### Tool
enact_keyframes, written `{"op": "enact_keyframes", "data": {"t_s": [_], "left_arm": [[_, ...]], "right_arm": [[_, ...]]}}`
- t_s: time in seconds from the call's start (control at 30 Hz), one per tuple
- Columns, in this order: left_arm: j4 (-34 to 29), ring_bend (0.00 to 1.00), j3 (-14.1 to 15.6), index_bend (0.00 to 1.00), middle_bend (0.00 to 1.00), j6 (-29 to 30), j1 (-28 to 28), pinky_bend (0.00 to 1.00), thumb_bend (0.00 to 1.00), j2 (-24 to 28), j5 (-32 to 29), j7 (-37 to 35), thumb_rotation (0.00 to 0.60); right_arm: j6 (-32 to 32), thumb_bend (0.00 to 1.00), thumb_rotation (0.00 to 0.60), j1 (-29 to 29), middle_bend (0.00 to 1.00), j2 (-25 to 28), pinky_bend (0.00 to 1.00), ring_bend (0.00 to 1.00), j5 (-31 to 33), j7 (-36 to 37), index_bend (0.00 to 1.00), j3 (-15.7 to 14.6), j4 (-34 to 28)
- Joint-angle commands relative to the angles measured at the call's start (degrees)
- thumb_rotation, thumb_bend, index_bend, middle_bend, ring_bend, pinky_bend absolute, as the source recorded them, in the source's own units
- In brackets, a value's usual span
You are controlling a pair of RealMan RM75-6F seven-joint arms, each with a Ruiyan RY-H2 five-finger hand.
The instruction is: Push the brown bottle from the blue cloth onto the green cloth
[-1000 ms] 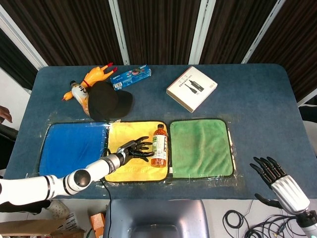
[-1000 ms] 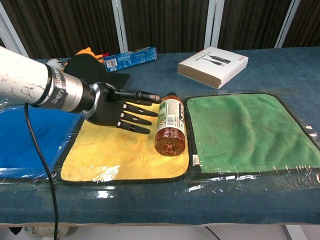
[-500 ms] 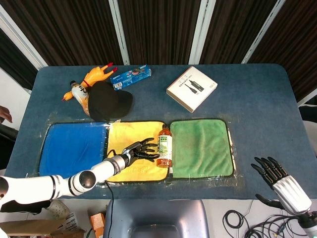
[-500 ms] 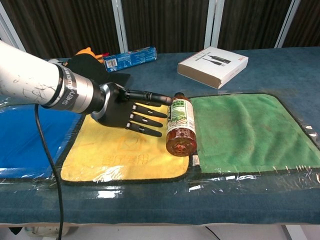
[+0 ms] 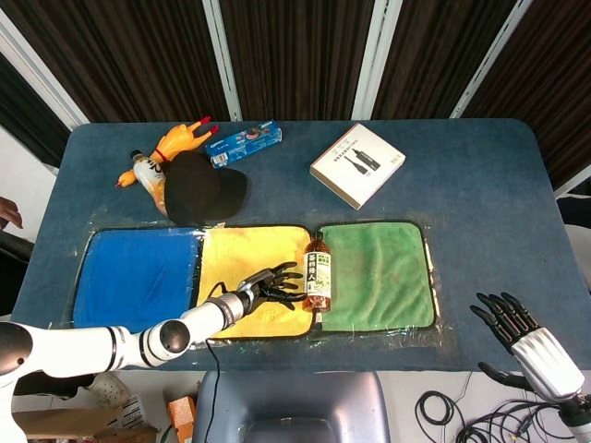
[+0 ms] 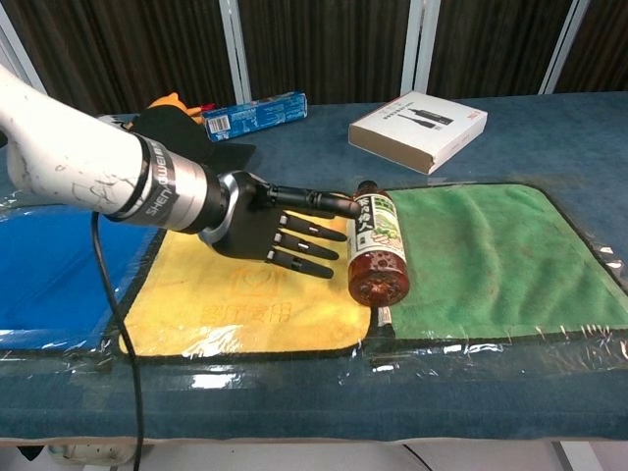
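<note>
**Q:** Where's everything relative to the green terry cloth [image 6: 491, 250]?

**A:** From my console, the blue cloth [image 5: 134, 277] is well to its left, beyond a yellow cloth [image 6: 245, 294]. My left hand [image 6: 265, 228], fingers straight and spread, touches the brown plastic bottle [image 6: 378, 250], lying across green's left edge. My right hand [image 5: 517, 328], fingers apart, holds nothing.

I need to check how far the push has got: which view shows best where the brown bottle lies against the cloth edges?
The head view: from above, the brown bottle lies across the seam between yellow cloth and green cloth. The chest view shows it larger, fingertips touching, but foreshortened.
</note>
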Motion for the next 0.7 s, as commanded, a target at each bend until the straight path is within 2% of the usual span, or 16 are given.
{"op": "enact_keyframes", "data": {"t_s": [0.03, 0.3, 0.7], "left_arm": [[0.7, 0.15, -0.6, 0.00, 0.12, -0.2, -0.5, 0.48, 0.20, -1.2, -0.2, 0.0, 0.600], [2.3, 0.15, -2.1, 0.00, 0.12, -0.2, -1.6, 0.48, 0.20, -3.8, 0.0, 0.3, 0.600], [4.4, 0.15, -2.6, 0.00, 0.12, -1.9, -3.7, 0.48, 0.20, -7.5, -0.2, 0.5, 0.600]], "right_arm": [[0.1, 0.14, 0.600, 0.0, 0.00, 0.1, 0.00, 0.00, -0.1, 0.2, 0.00, 0.0, 0.0], [0.7, 0.14, 0.600, -0.2, 0.00, 0.4, 0.00, 0.00, -0.1, 1.3, 0.00, -0.1, 0.3], [1.1, 0.14, 0.600, -0.2, 0.00, 0.8, 0.00, 0.00, 0.1, 2.6, 0.00, 0.0, 0.7]]}}
